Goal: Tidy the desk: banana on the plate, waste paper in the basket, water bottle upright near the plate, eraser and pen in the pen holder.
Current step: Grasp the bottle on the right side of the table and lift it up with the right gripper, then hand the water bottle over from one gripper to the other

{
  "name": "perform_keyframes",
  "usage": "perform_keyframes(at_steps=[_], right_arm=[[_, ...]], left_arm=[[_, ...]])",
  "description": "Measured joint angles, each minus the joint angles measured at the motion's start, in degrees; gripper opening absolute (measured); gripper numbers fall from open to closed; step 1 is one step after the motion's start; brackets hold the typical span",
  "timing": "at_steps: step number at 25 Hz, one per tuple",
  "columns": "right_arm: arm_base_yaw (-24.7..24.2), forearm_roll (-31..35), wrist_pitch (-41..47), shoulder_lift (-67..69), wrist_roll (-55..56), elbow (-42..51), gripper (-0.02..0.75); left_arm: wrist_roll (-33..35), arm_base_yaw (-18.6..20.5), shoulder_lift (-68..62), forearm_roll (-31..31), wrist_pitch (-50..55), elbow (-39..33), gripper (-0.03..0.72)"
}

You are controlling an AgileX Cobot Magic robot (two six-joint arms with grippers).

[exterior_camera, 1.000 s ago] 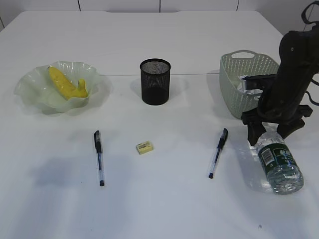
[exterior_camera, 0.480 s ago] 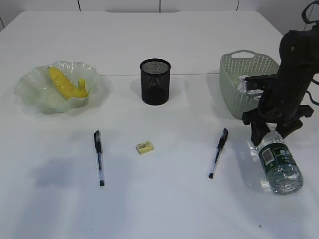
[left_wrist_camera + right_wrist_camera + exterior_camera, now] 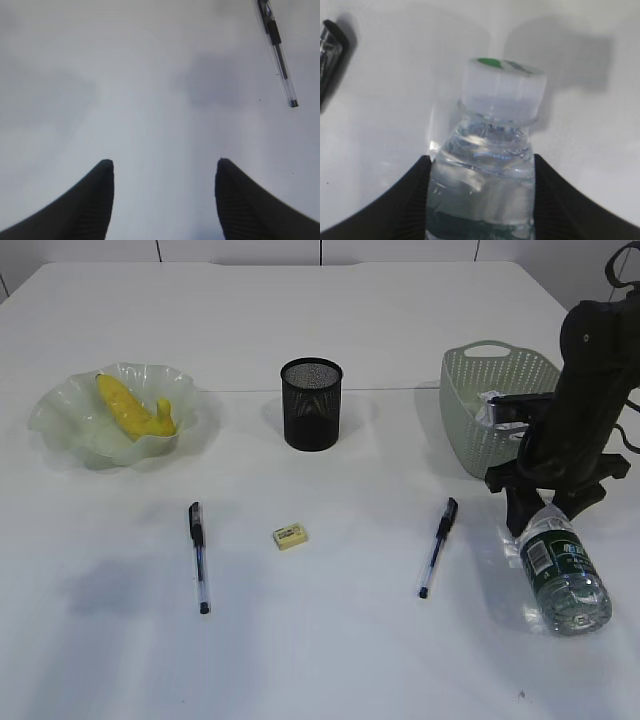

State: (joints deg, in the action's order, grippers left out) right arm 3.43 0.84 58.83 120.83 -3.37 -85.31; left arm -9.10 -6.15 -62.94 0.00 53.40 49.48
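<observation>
The water bottle (image 3: pixel 562 570) lies on its side at the right, cap toward the basket. My right gripper (image 3: pixel 532 520) comes down on its shoulder; in the right wrist view both fingers press the clear sides of the water bottle (image 3: pixel 485 170) just below the white cap, so the right gripper (image 3: pixel 480 162) is shut on it. The banana (image 3: pixel 133 408) lies on the ruffled plate (image 3: pixel 60 425). An eraser (image 3: pixel 290 536) and two pens (image 3: pixel 198 556) (image 3: pixel 437 546) lie in front of the black mesh pen holder (image 3: pixel 311 405). My left gripper (image 3: pixel 163 165) hangs open over bare table, a pen (image 3: pixel 277 50) far ahead of it.
The green basket (image 3: pixel 480 430) stands at the right rear with white waste paper (image 3: pixel 492 403) inside, right behind my right arm. A pen (image 3: pixel 330 50) shows at the left edge of the right wrist view. The left arm is outside the exterior view.
The right jaws have closed in onto the bottle's shoulder, and the bottle has shifted slightly on the table. Everything else is unmoved.
</observation>
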Motion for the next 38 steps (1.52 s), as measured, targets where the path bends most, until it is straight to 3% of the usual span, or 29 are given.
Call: perform_keyframes(at_steps=[8, 21, 29, 38], right_arm=[[0.0, 0.4, 1.4, -2.5, 0.0, 0.0, 0.403], [0.0, 2.6, 3.9, -20.7, -1.0, 0.1, 0.402], [0.0, 10.1, 5.3, -31.5, -7.3, 0.6, 0.402], [0.0, 23.6, 6.2, -39.9, -19.1, 1.6, 0.401]], left_arm=[[0.0, 0.0, 0.0, 0.0, 0.0, 0.0, 0.443], [0.0, 0.0, 0.0, 0.0, 0.0, 0.0, 0.443], [0.0, 0.0, 0.0, 0.0, 0.0, 0.0, 0.443], [0.1, 0.0, 0.0, 0.0, 0.0, 0.0, 0.443]])
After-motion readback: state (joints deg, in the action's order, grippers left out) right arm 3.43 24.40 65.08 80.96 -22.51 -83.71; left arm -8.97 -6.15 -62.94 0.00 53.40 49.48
